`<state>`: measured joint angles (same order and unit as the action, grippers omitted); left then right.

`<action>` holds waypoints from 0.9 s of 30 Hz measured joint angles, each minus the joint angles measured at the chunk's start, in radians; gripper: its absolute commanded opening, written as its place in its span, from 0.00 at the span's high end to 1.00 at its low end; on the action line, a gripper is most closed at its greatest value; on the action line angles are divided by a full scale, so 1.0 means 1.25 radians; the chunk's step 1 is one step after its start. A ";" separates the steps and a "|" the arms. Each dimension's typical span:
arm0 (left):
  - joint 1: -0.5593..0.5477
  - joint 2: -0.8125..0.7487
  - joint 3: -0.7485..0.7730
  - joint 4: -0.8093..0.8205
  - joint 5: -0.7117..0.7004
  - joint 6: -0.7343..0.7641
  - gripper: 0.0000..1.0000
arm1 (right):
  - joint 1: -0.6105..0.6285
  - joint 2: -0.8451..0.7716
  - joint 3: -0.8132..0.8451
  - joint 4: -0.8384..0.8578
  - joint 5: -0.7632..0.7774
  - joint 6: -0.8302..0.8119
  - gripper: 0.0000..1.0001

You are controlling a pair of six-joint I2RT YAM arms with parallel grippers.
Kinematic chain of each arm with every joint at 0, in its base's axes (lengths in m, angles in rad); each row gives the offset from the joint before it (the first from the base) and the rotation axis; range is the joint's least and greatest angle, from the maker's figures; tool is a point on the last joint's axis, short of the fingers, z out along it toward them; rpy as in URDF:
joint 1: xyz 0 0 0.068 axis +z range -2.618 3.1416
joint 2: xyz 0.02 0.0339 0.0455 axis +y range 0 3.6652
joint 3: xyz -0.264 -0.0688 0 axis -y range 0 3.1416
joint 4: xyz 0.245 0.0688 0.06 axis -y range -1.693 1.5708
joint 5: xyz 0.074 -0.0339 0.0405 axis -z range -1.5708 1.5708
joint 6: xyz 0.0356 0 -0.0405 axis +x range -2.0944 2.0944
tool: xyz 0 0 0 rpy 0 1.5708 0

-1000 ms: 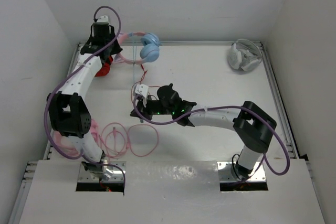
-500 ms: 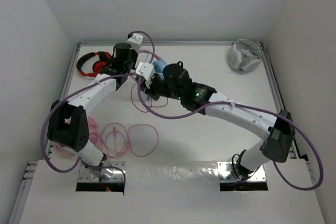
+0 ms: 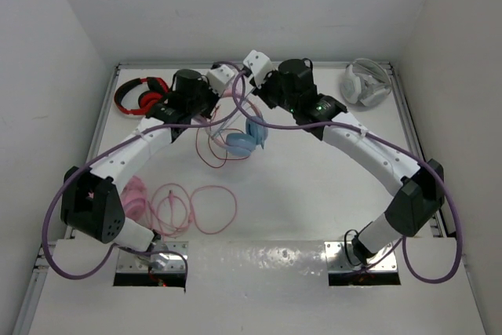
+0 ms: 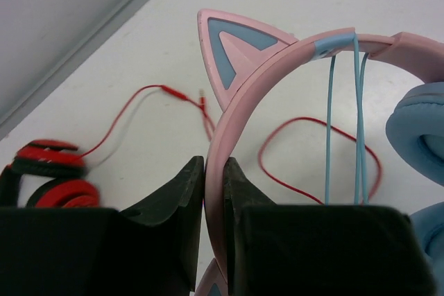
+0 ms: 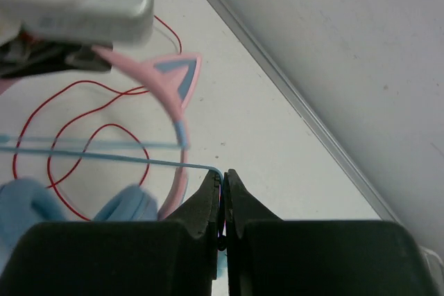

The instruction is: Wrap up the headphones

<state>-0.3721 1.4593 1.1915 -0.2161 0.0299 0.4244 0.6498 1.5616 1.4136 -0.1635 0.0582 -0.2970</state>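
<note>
Since a second ago: right arm swung to far edge, headphones shifted from back-left corner toward table centre. Left gripper pinched tight on pink headband just below cat ear. Right gripper pinched on thin light blue cable; strands cross headband beside ear. Red cable lies underneath; red-and-black headphones at far left.
</note>
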 measured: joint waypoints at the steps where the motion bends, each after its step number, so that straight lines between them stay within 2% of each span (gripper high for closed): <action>1: -0.010 -0.002 -0.001 -0.012 0.014 0.003 1.00 | -0.002 0.003 0.000 0.005 -0.003 -0.004 1.00; 7: -0.036 -0.006 0.002 -0.051 0.081 -0.021 1.00 | -0.069 0.038 -0.011 0.017 -0.070 0.006 1.00; 14: -0.034 -0.018 0.037 -0.063 0.102 -0.066 1.00 | -0.168 0.036 -0.138 0.096 -0.186 0.094 1.00; 27: -0.032 -0.021 0.062 -0.124 0.182 -0.080 1.00 | -0.186 0.053 -0.142 0.159 -0.302 0.164 1.00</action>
<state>-0.4126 1.4334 1.2694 -0.3714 0.2573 0.3244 0.4168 1.6276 1.2358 0.0357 -0.3195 -0.0925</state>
